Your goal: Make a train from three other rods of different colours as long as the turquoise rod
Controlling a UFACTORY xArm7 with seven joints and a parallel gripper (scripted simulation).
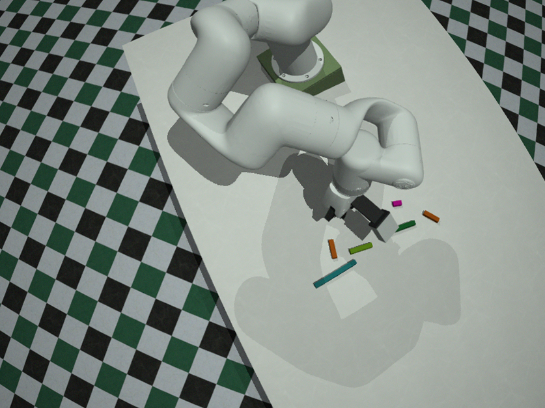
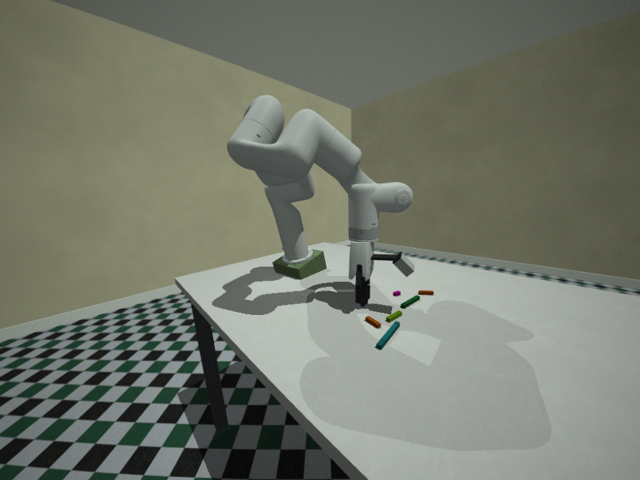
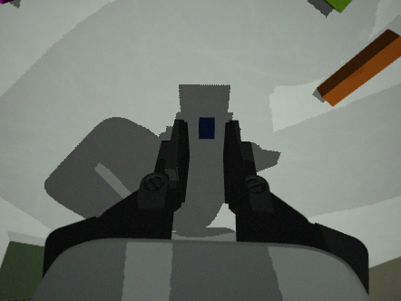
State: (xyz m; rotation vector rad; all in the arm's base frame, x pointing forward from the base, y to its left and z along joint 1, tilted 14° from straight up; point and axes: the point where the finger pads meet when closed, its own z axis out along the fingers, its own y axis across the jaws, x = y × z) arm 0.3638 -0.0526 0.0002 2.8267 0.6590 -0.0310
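Note:
A small blue rod lies on the table between my fingertips, with a gap to each finger; the arm hides it in the top view. My gripper points straight down, low over the table, partly open and touching nothing. The turquoise rod lies in front. An orange rod and a lime rod lie between it and the gripper. A green rod, a magenta rod and a second orange rod lie to the right.
The arm's green base block stands at the back of the white table. The table's left edge runs well away from the turquoise rod. The arm casts a wide shadow over the rods.

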